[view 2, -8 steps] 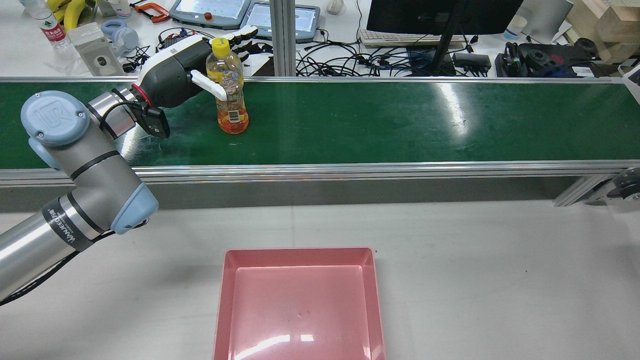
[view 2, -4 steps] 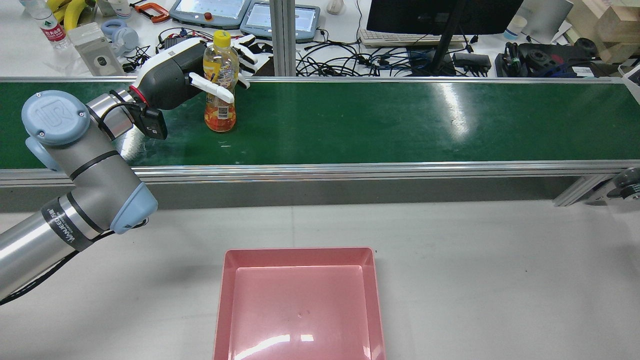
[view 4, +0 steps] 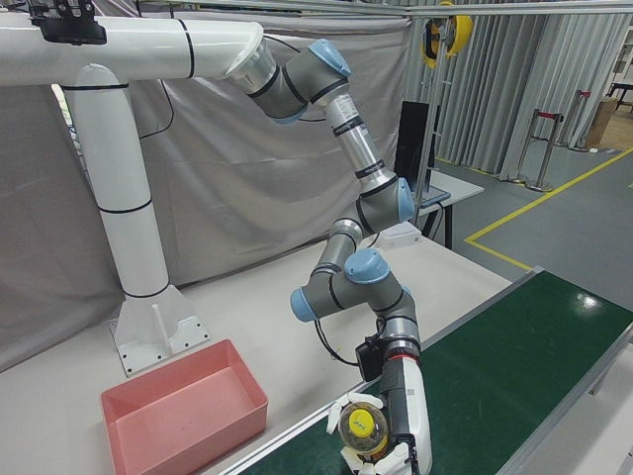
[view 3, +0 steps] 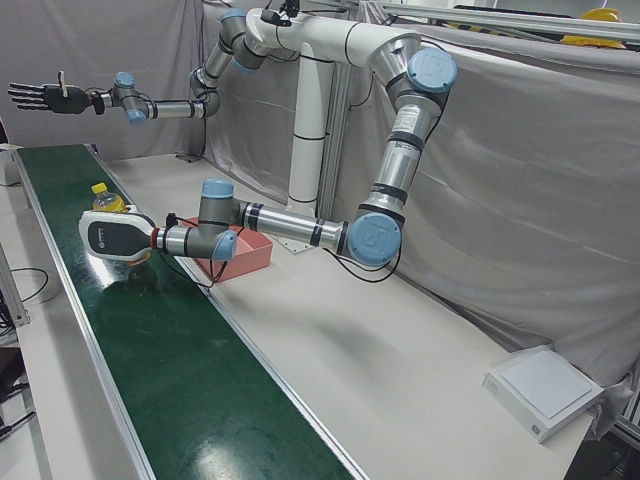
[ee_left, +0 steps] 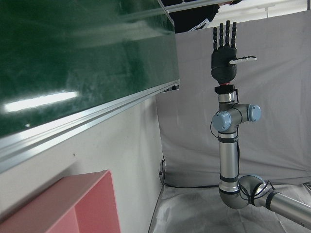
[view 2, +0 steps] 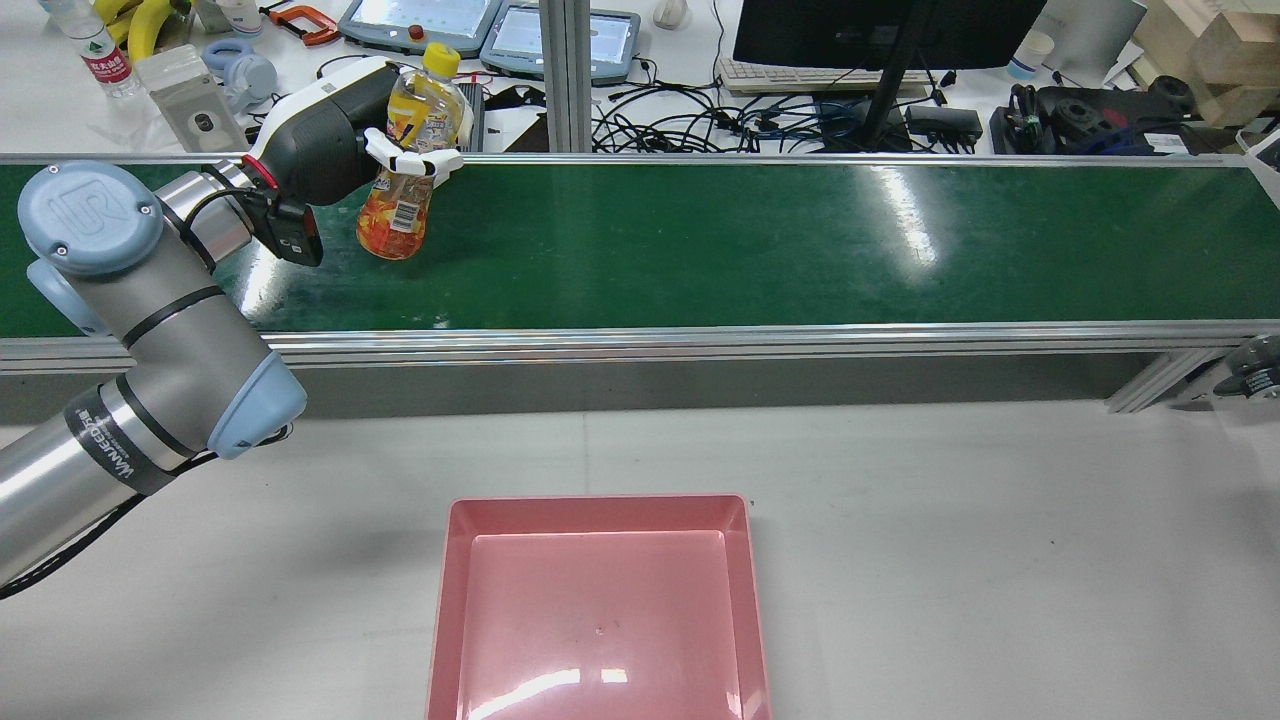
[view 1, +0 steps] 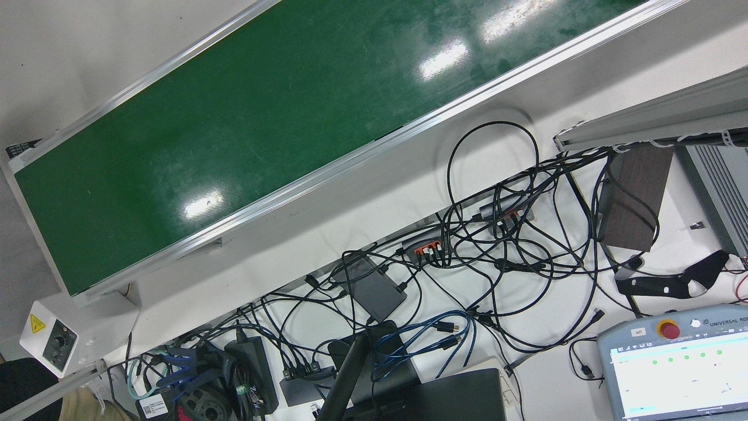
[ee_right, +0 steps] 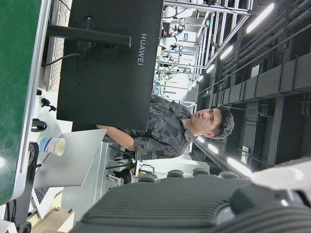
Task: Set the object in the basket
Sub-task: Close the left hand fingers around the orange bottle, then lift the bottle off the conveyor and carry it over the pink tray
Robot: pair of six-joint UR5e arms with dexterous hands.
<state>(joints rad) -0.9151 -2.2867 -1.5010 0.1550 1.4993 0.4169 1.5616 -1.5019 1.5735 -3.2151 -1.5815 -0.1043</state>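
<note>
A clear bottle of orange drink with a yellow cap (view 2: 396,212) is gripped by my left hand (view 2: 322,142) over the left end of the green conveyor belt (view 2: 800,250). The bottle tilts, cap away from me, base just above the belt. The hand (view 3: 110,237) and bottle (view 3: 108,201) also show in the left-front view, and the hand (view 4: 407,416) and bottle (view 4: 362,428) in the right-front view. The pink basket (view 2: 598,509) sits empty on the grey table near me. My right hand (view 3: 40,97) is raised high with its fingers spread, holding nothing; it also shows in the left hand view (ee_left: 224,51).
Beyond the belt is a cluttered desk with a monitor (view 2: 880,30), tablets (view 2: 420,20) and tangled cables (view 1: 497,234). An aluminium post (view 2: 565,70) stands just right of the held bottle. A person (ee_right: 180,131) stands behind the monitor.
My left hand has closed round the bottle and carried it left along the belt. The bottle went from upright on the belt to tilted and slightly raised.
</note>
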